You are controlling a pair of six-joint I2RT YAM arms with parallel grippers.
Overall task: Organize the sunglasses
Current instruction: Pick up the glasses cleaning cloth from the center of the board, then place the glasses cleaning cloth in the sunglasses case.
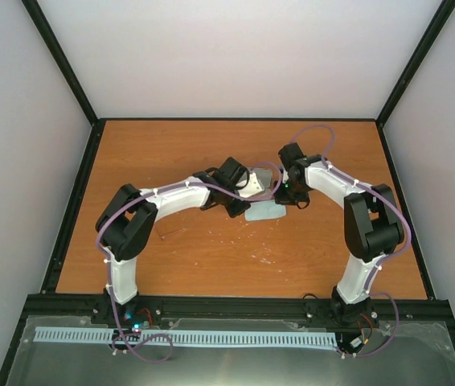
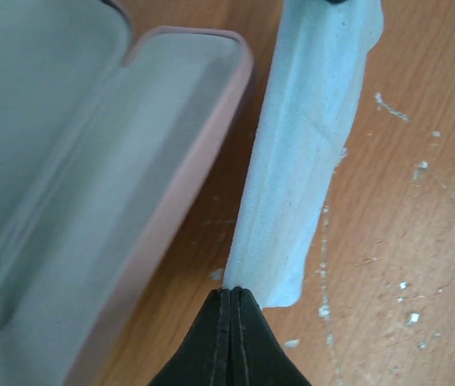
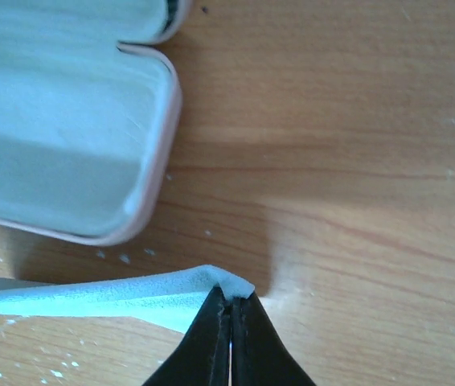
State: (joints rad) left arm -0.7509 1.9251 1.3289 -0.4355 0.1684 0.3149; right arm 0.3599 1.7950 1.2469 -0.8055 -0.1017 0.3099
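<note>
Looking down, top view: my left arm (image 1: 171, 197) and right arm (image 1: 332, 178) reach inward and meet over the middle of the wooden table (image 1: 211, 265). There the open pink case (image 1: 253, 183) lies with the light blue cloth (image 1: 264, 212) just in front of it. The sunglasses (image 1: 170, 233) appear to be the faint thin outline on bare wood beside my left elbow, well apart from the case. At this size, and so near the table's colour, I cannot be sure. Nothing holds them.

Left wrist view: my left pincer (image 2: 231, 294) is fully closed, pinching one corner of the cloth, which stretches away from it. The case lies open alongside, its pale lining bare. No sunglasses show here.

Right wrist view: my right pincer (image 3: 229, 299) is likewise closed tight on another corner of the cloth. The rim of the case sits near, at upper left.

Handling note: I judge the sunglasses to be very light, thin and easily bent, with smooth lenses likely to slip and scratch. The bridge, or the frame where a slim arm hinges, looks the safest hold. The grip should be gentle and never across a lens.
</note>
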